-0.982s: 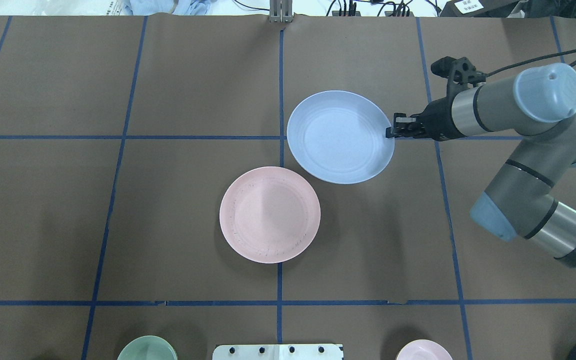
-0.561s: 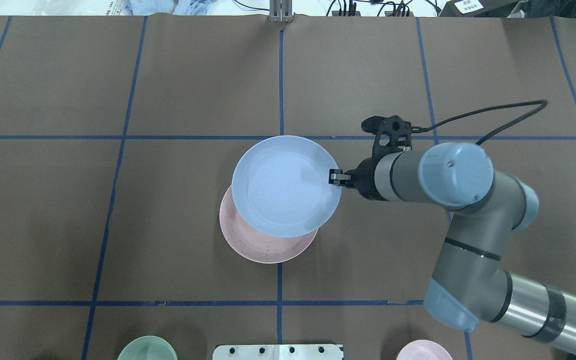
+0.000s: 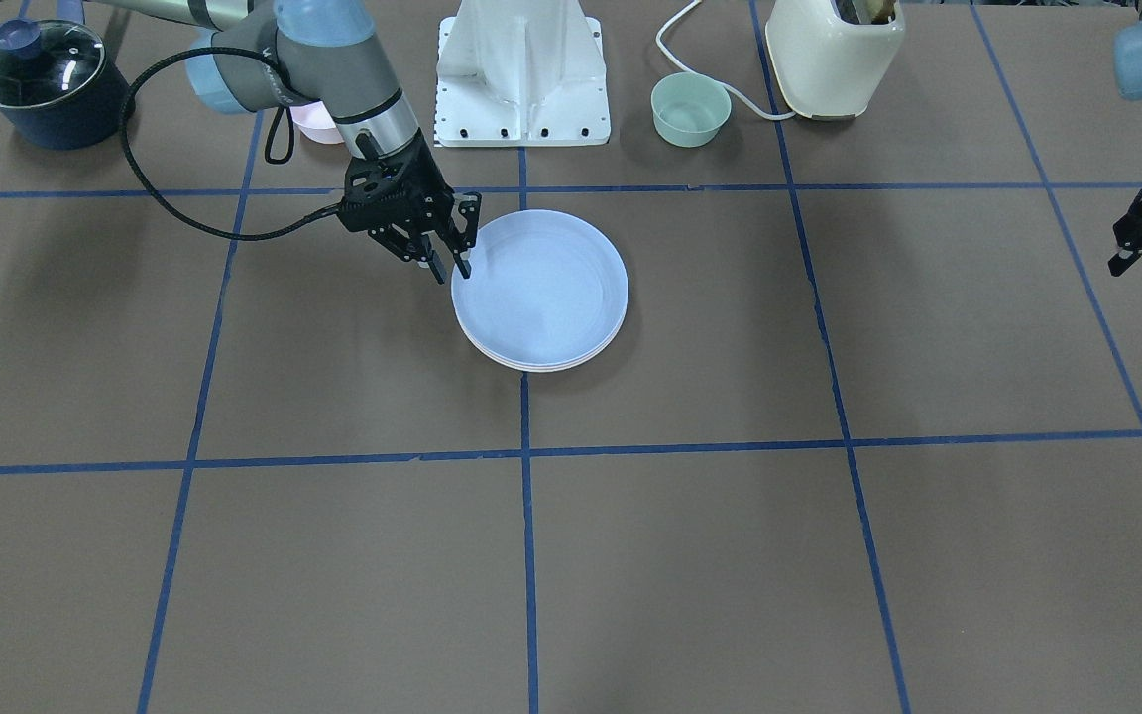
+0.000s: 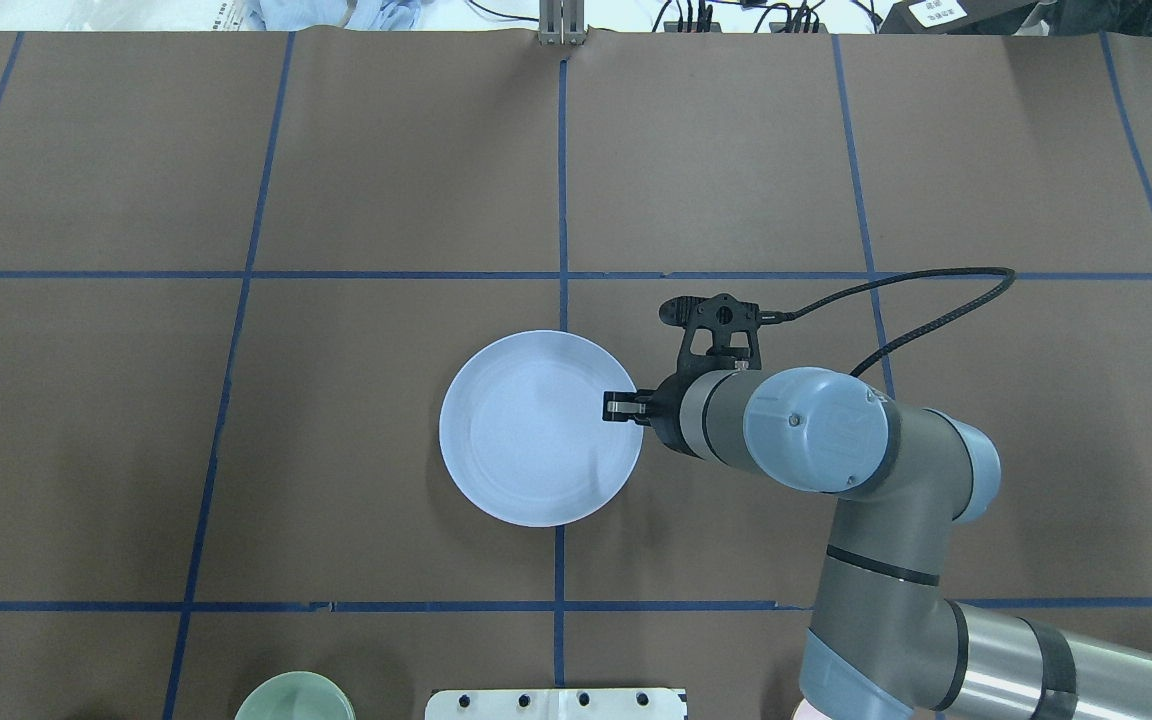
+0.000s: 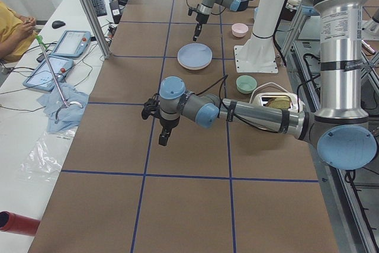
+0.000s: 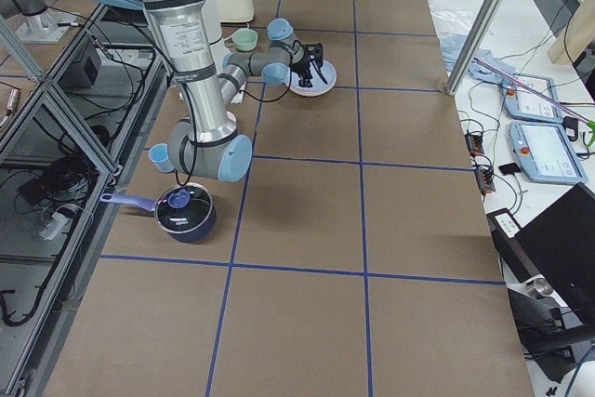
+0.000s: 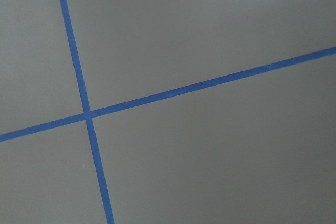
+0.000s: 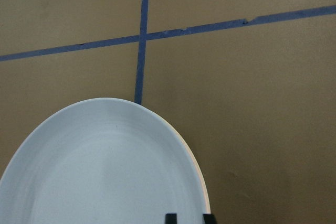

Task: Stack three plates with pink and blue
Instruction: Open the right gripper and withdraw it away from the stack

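The blue plate (image 4: 526,440) is lying flat at the middle of the counter (image 4: 336,450), sitting squarely on the paler plates underneath (image 3: 541,368). Only their thin rims are showing, so we cannot tell their number. The right hand (image 4: 614,406) is standing at the blue plate's edge on the robot's right side, and its fingers seem to us to be apart, straddling the rim without pinching it. The plate is therefore lying to the robot's left of this hand, and being round it is offering no long axis. The left hand (image 5: 163,140) is hanging well apart over bare counter, and it is parted. We are judging that the right hand needs to rise clear and draw back rightward.
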`<state>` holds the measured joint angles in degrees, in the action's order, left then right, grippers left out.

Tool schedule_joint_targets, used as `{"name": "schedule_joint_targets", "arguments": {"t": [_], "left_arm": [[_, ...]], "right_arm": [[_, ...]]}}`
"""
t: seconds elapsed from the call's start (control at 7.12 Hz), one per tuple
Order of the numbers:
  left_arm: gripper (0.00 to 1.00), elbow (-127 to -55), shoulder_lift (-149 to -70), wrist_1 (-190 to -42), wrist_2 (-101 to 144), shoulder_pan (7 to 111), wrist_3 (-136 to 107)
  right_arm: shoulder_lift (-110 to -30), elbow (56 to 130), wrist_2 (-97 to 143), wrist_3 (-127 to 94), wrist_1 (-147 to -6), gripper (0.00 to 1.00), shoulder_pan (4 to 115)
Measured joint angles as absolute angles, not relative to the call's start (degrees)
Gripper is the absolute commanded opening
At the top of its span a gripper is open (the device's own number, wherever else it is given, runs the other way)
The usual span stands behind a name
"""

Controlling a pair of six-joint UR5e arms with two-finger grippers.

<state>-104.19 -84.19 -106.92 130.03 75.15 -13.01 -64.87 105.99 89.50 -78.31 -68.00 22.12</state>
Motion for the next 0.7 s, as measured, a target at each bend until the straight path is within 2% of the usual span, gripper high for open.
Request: {"name": "schedule_joint_targets", "arguments": {"t": [0.28,0.7], "left_arm": [[1.00,-104.1,-84.1,-106.8,130.2,75.1,-13.1],[1.00,-105.0,-83.6,-101.7,130.9,76.3,-12.9]], "right_arm": [[-61.5,105.9,90.9,-77.3,-74.2,1.00,25.6],[-63.7,105.9,107.3,-56.7,-83.6,1.00,42.9]]}}
